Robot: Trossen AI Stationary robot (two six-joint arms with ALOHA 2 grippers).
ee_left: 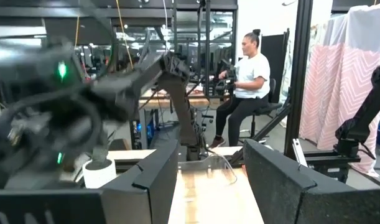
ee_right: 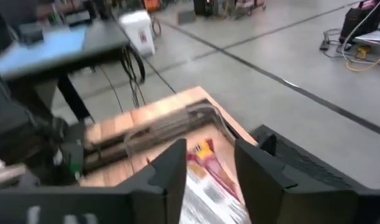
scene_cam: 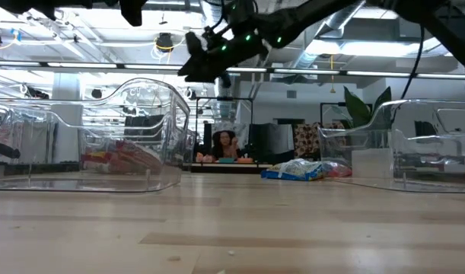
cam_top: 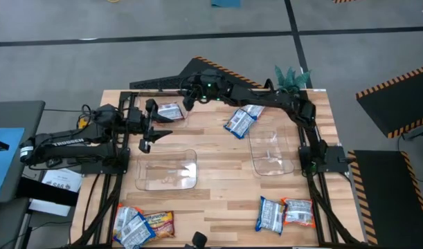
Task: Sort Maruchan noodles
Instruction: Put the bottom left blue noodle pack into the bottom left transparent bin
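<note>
A red-and-white noodle packet (cam_top: 169, 112) (ee_right: 205, 177) lies flat at the table's far left, in what looks like a clear bin; I also see it through clear walls in the low view (scene_cam: 114, 156). My right gripper (cam_top: 187, 99) (ee_right: 208, 168) hangs open above it, well clear (scene_cam: 205, 61). My left gripper (cam_top: 147, 135) (ee_left: 208, 180) waits open at the left edge, nothing between its fingers. A blue packet lies far of centre. More packets lie at the near left (cam_top: 143, 224) and near right (cam_top: 285, 213).
Two clear bins stand mid-table, one left (cam_top: 190, 158) and one right (cam_top: 256, 142). A green plant (cam_top: 292, 77) stands at the far right corner. A seated person (ee_left: 242, 87) shows in the room beyond. Bare wood lies between the bins.
</note>
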